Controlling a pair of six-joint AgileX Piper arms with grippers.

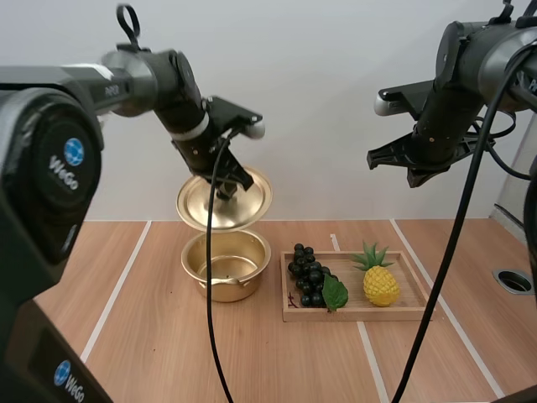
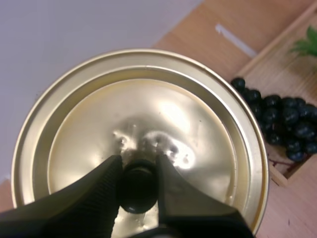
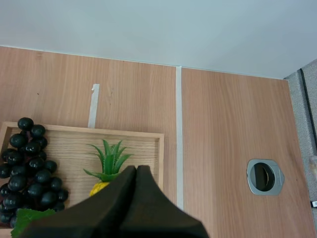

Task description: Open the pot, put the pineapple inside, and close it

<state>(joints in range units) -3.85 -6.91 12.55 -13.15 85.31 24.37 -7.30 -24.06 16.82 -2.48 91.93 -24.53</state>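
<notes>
2 robot arms work over a wooden table. The left gripper (image 1: 225, 186) is clenched on the black knob (image 2: 137, 191) of a gold lid (image 1: 204, 206), holding it tilted in the air just above and behind the open gold pot (image 1: 225, 267). The pot looks bare inside.

The pineapple (image 1: 380, 282) stands at the right end of a wooden tray (image 1: 357, 313), which lies to the right of the pot. A bunch of dark grapes (image 1: 307, 275) lies at the tray's left end, near the pineapple but apart from it. The right gripper (image 1: 375, 157) hangs high above the tray, its fingers pressed together on nothing.

Opening seems done, and fetching the pineapple comes next. To do it well, the right fingers should part and drop straight over the yellow body rather than the leaves. They should steer clear of the grapes, while the left arm holds the lid back from the pot's mouth.
</notes>
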